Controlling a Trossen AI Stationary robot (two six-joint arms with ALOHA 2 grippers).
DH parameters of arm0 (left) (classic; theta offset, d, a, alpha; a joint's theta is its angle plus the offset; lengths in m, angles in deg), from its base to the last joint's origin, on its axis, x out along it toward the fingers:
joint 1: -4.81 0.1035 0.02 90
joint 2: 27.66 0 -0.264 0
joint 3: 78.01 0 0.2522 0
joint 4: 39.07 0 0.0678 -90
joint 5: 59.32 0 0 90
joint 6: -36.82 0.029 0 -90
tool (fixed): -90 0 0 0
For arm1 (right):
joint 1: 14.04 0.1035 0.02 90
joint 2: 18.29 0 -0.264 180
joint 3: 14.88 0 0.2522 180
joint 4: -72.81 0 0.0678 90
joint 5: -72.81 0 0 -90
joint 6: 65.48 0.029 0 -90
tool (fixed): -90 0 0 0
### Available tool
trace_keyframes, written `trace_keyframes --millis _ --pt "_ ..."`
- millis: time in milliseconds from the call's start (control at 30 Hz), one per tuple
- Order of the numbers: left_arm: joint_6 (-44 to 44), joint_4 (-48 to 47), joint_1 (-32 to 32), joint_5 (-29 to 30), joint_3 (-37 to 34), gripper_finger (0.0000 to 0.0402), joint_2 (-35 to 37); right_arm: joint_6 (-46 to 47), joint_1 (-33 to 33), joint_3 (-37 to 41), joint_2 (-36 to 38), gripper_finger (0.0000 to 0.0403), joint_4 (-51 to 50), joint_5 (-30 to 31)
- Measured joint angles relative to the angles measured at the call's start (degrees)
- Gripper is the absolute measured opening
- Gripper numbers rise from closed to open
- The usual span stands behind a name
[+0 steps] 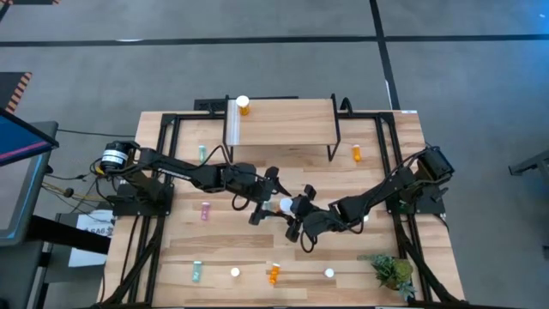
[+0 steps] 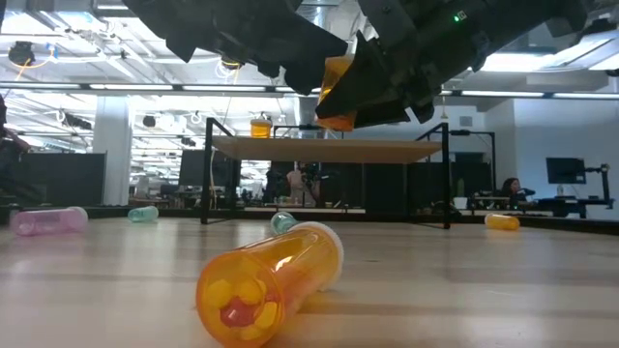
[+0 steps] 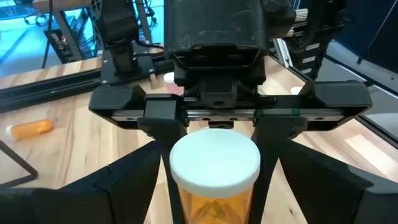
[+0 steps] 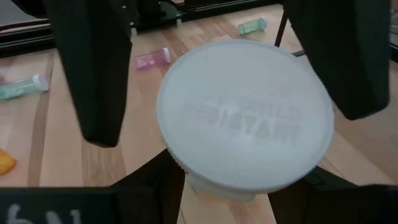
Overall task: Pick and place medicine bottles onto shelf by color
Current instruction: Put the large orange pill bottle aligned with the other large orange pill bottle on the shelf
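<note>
Small green plant (image 1: 393,272) sits at my right-front table corner. Blue monitor (image 1: 17,142) stands off the table's left side. Grey floor (image 1: 463,77) crossed by dark tape lines.

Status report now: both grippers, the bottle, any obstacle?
Right gripper shut on wide orange bottle, mid-table, lifted. Left gripper open around its cap. Shelf behind, one bottle on it. No obstacle seen.

The small raised light-wood shelf (image 1: 283,120) on thin black legs carries one orange bottle (image 1: 244,105) at its left end; the rest of its top lies bare. In front of the shelf both dark arms meet mid-table, blocking the direct approach. Right of the shelf, a lone small orange bottle (image 1: 357,153) lies on the tabletop.
</note>
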Motion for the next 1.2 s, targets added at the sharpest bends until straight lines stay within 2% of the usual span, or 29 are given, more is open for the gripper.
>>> trace_keyframes --millis 133,800,1200 --pt "0.2 0.0 0.0 0.0 0.0 0.0305 0.0 0.0 0.0 0.0 0.0 0.0203 0.1 0.0" --pt "2.6 -1.3 0.2 1.8 0.0 0.0196 0.0 -0.3 0.0 0.1 -0.1 0.0202 -0.5 0.0" --pt "2.0 -4.6 2.0 1.0 0.2 0.02 0.2 0.2 0.0 0.1 -0.2 0.0201 -1.6 0.0"
